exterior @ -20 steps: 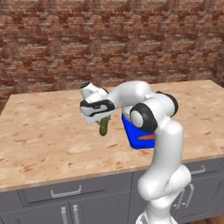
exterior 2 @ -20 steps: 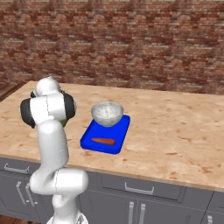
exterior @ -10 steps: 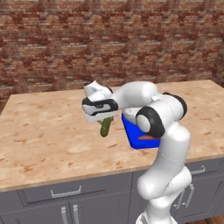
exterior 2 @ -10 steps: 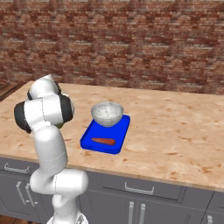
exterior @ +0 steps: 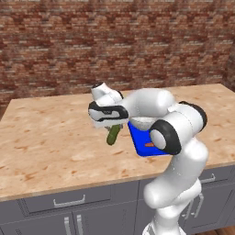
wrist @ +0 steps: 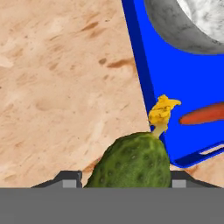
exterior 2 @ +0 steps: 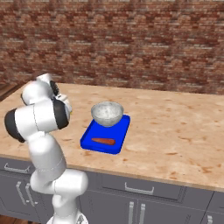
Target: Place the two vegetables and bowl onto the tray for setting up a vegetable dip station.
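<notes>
Gripper (exterior: 114,128) jaws clamped on cucumber (exterior: 113,135), frame centre; tray (exterior 2: 89,135) holds bowl (exterior 2: 107,113), carrot (exterior 2: 103,141); risk: cucumber catches tray rim, slips out.

**Three views set on one counter**

The left base view is taken from behind the arm, high and to its left, and is aimed forward and down across the counter (exterior: 50,137) toward the brick wall (exterior: 114,41). The right base view is set likewise on the other side. The tray (exterior 2: 120,133), the counter and the wall are shared by both. The hand view is taken very close, looking along the gripper (wrist: 120,180) down at the tray's edge (wrist: 138,70), with the cucumber (wrist: 131,164) large at the bottom.
</notes>
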Robot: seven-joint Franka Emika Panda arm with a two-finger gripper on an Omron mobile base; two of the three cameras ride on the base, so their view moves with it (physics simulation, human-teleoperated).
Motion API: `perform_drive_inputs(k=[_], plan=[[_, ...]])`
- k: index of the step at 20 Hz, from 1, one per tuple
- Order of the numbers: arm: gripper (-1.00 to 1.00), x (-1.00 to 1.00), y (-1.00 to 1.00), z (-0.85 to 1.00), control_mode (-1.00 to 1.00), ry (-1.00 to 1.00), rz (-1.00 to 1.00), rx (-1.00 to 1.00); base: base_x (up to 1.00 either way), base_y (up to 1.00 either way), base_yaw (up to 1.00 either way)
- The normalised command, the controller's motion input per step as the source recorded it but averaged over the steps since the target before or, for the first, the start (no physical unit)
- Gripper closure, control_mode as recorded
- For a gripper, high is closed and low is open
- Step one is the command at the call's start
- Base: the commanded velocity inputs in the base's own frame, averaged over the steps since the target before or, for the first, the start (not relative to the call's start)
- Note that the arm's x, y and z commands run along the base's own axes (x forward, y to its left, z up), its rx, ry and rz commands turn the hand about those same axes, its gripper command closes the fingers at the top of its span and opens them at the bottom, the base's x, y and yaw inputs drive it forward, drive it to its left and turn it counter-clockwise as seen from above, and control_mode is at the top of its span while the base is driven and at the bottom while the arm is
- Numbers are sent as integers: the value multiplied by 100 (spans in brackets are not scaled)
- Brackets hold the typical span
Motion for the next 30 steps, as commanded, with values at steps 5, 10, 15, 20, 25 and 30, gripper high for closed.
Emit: perform_drive_inputs(k=[5, 10, 15, 20, 25, 30], plan=[[100, -40, -15, 13, -100, -9, -15, 0, 0, 0, 0], [100, -36, -24, 13, -100, -5, -13, 2, 0, 0, 0], [100, -39, -29, 14, -100, -8, -12, 3, 0, 0, 0], [100, -40, -31, 13, -100, -10, -12, 4, 0, 0, 0], [100, -35, -25, 9, -100, -10, -15, 3, 0, 0, 0], [100, -18, -33, 5, -100, -3, -13, 0, 0, 0, 0]])
